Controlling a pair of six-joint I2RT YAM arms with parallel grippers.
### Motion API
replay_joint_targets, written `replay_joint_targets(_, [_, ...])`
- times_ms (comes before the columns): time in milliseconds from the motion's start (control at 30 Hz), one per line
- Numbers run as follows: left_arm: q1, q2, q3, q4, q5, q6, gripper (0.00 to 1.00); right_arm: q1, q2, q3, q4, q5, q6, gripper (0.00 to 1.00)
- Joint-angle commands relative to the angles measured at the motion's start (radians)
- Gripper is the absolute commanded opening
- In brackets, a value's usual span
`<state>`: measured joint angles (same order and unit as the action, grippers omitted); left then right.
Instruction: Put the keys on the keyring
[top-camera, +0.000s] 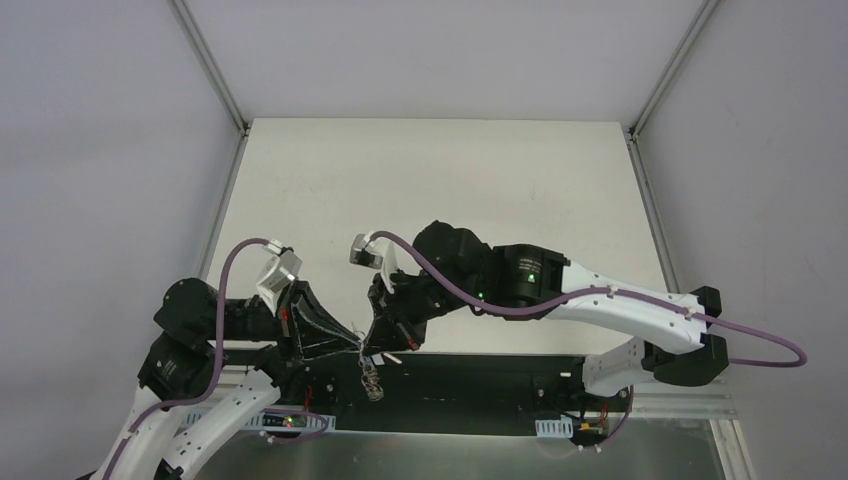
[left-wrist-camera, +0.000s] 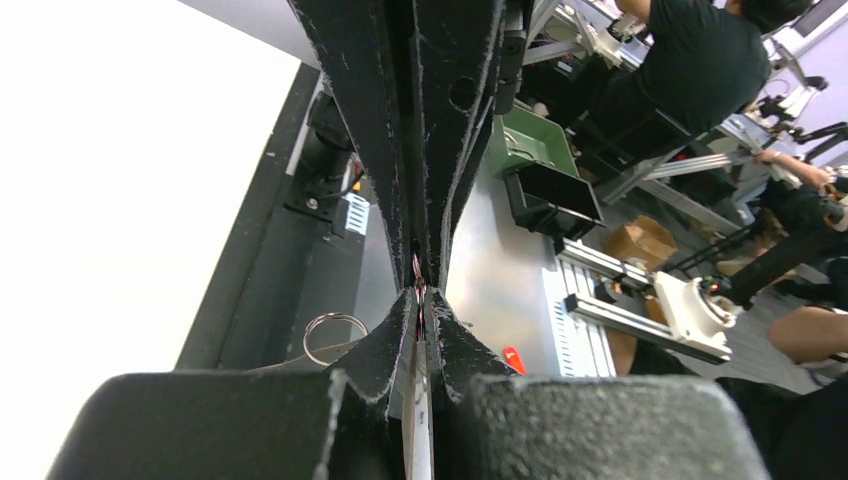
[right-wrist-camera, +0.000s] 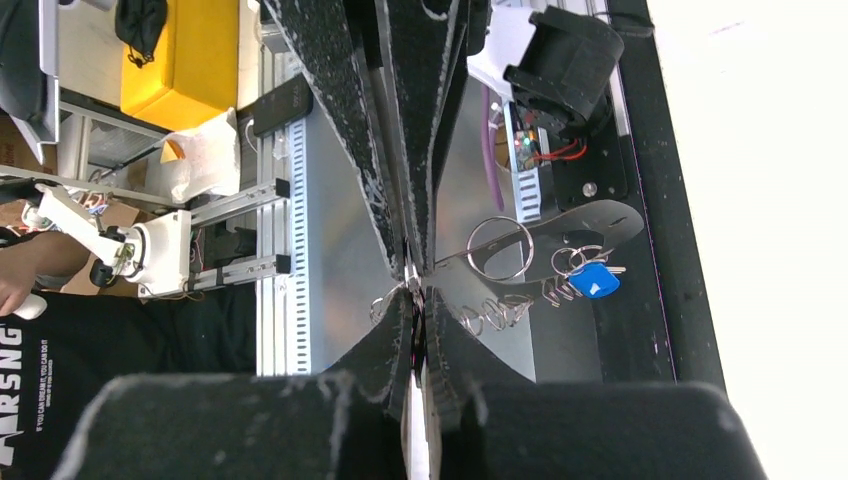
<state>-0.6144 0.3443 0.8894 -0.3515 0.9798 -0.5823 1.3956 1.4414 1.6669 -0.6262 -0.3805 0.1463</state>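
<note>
My left gripper (top-camera: 352, 343) and right gripper (top-camera: 372, 345) meet tip to tip over the black strip at the table's near edge. Both are shut on the thin grey wire of the keyring (right-wrist-camera: 500, 312), which runs out of my right jaws (right-wrist-camera: 412, 285) as a string of small silver loops. A blue-headed key (right-wrist-camera: 595, 280) and a round silver split ring (right-wrist-camera: 500, 248) hang by it. The bunch dangles below the fingertips in the top view (top-camera: 372, 381). In the left wrist view my jaws (left-wrist-camera: 420, 296) pinch something thin, with the ring (left-wrist-camera: 335, 338) to their left. No black-headed key shows.
The white tabletop (top-camera: 440, 190) lies beyond the arms. The black strip (top-camera: 480, 385) and a metal shelf (top-camera: 460, 455) run under the grippers. Off the table are a green bin (left-wrist-camera: 530, 140), aluminium rails (right-wrist-camera: 230, 200) and people.
</note>
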Motion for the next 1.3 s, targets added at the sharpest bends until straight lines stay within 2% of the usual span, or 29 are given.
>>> replay_joint_targets(0, [0.001,-0.044,0.079,0.047,-0.058,0.074,0.00,0.003,-0.094,-0.081,0.100,-0.018,0.022,0.00])
replay_joint_targets(67, [0.001,-0.055,0.083,0.067,-0.076,0.076,0.00,0.006,-0.105,-0.108,0.146,-0.032,0.019,0.04])
replay_joint_targets(167, [0.001,-0.072,0.082,0.116,-0.091,0.065,0.00,0.011,-0.100,-0.133,0.202,-0.051,0.018,0.16])
replay_joint_targets(400, [0.001,-0.087,0.061,0.234,-0.123,0.034,0.00,0.031,-0.060,-0.152,0.284,-0.068,-0.006,0.26])
replay_joint_targets(633, [0.001,-0.093,0.032,0.297,-0.120,0.008,0.00,0.034,-0.081,-0.148,0.285,-0.035,-0.029,0.29])
replay_joint_targets(1100, [0.001,-0.121,0.008,0.301,-0.098,-0.013,0.00,0.088,-0.167,-0.029,0.100,0.141,-0.178,0.36])
replay_joint_targets(1267, [0.001,-0.121,0.005,0.308,-0.093,-0.017,0.00,0.101,-0.171,-0.027,0.148,0.150,-0.192,0.37])
